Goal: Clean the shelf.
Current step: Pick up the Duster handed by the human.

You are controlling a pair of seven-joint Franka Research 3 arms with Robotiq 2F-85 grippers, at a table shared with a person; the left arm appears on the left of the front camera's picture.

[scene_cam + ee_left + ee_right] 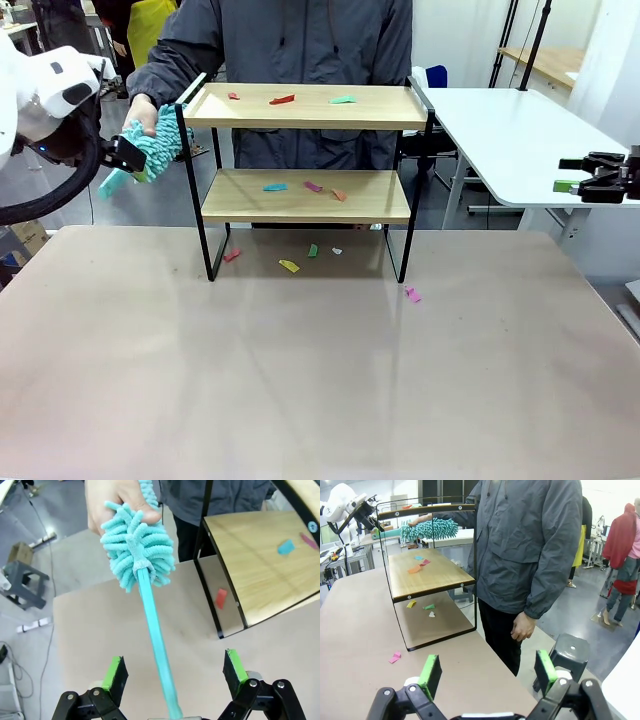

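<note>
Shelf stands at the far middle of the bench, coloured scraps littering both boards. Person's hand grips the teal duster by its fluffy head at the shelf's left end. Its handle runs between the left fingers, spread wide, not clamped. Right fingers wide apart, empty.

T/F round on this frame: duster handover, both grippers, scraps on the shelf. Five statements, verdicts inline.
1. The person's hand grips the teal duster by its fluffy head. True.
2. The left gripper is shut on the duster's handle. False: its jaws stand open, the handle running between them.
3. The shelf has a bare top board. False: coloured scraps lie on it.
4. The right gripper is open, out to the shelf's right. True.
5. A pink scrap lies on the table outside the shelf's frame. True.
</note>
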